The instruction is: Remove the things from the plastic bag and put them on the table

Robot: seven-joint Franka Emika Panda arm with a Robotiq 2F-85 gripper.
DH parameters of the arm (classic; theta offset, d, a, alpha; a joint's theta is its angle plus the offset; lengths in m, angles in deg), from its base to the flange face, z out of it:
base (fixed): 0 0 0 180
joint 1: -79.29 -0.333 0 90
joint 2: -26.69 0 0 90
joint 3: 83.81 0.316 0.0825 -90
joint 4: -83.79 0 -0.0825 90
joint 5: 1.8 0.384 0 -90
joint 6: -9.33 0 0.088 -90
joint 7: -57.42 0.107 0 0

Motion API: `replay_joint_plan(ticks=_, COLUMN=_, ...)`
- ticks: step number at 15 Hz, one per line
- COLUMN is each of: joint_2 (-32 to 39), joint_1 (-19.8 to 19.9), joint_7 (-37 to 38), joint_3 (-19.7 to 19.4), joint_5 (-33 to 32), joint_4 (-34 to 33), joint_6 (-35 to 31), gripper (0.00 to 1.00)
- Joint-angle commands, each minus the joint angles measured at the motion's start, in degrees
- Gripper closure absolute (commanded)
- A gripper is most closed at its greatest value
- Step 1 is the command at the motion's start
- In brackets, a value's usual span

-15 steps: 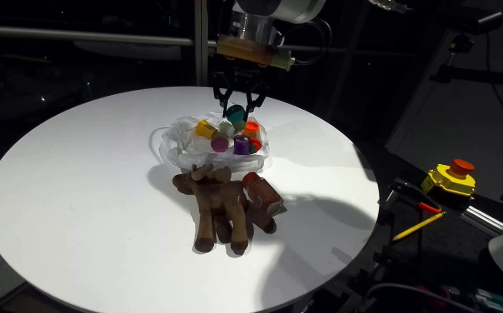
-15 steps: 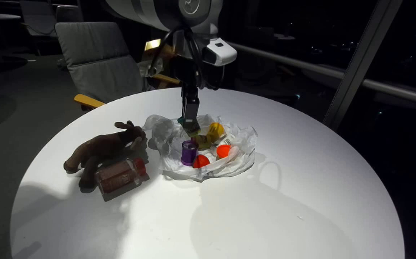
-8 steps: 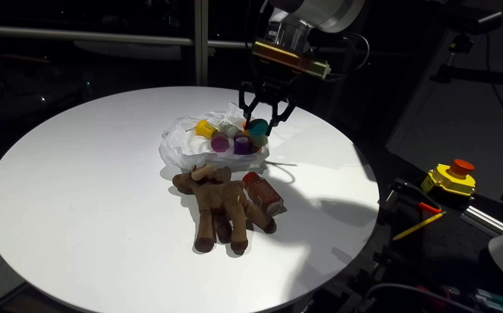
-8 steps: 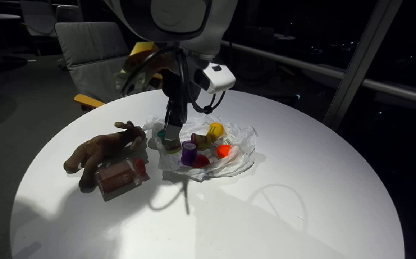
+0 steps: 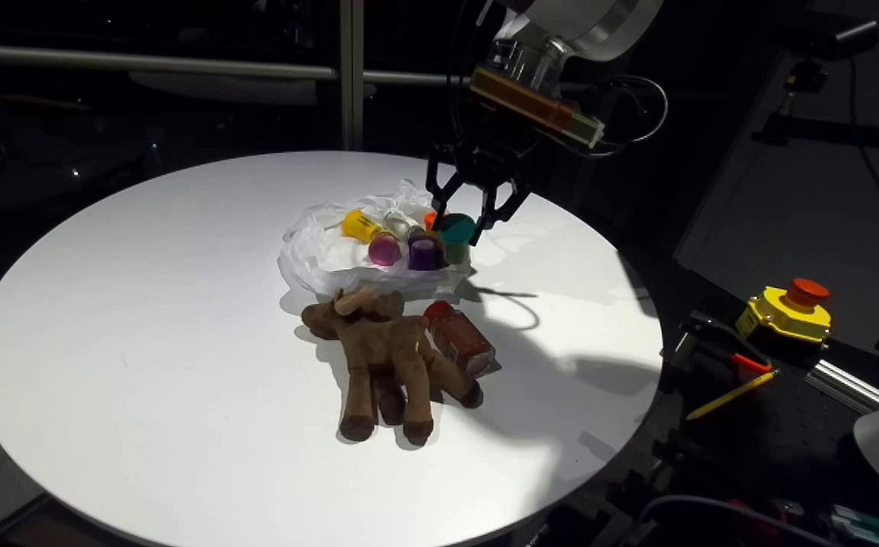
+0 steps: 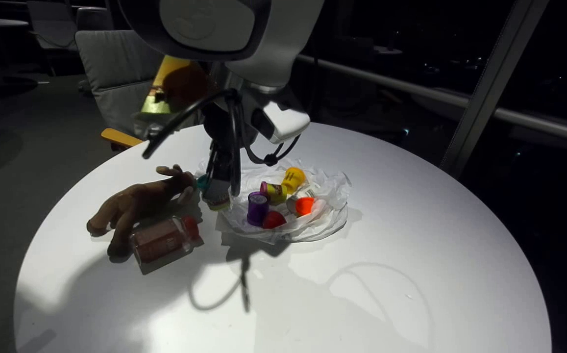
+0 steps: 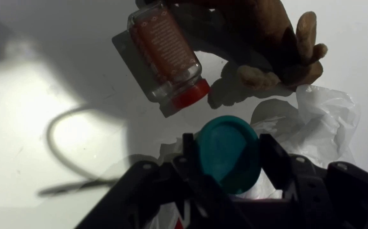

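1. Clamping the teal-lidded tub (image 5: 457, 252) between both fingers (image 7: 274, 162), your gripper (image 5: 456, 232) has it near the edge of the plastic bag (image 5: 306, 258).
2. Judgement: tub likely light, stiff, smooth; expect it to twist if you pinch off-centre.
3. Best hold: opposite walls below the lid (image 7: 228, 152), which might pop off.

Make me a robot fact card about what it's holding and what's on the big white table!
Holding: black two-finger gripper, closed on a small round teal-lidded plastic tub
Table: large round white table
Bag: thin translucent whitish plastic bag, spread open
In the bag: small purple plastic tub, small yellow plastic tub, small pink-lidded plastic tub, and others
Beside the bag: brown plush reindeer lying on its side, and a clear red-capped bottle lying down
Left to take out: those tubs
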Motion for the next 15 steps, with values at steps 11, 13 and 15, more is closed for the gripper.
replay_joint_plan(ticks=11, joint_2=5.41, joint_1=1.39, joint_7=-7.04, joint_3=0.83, joint_5=7.9, joint_4=4.47, joint_6=-3.91, gripper=0.2)
replay_joint_plan(ticks=13, joint_2=4.91, joint_1=1.61, joint_7=-7.24, joint_3=0.8, joint_5=8.43, joint_4=4.59, joint_6=-3.96, gripper=0.17)
replay_joint_plan(ticks=15, joint_2=3.65, joint_1=1.41, joint_7=-6.99, joint_3=0.74, joint_5=8.99, joint_4=4.57, joint_6=-4.25, gripper=0.05)
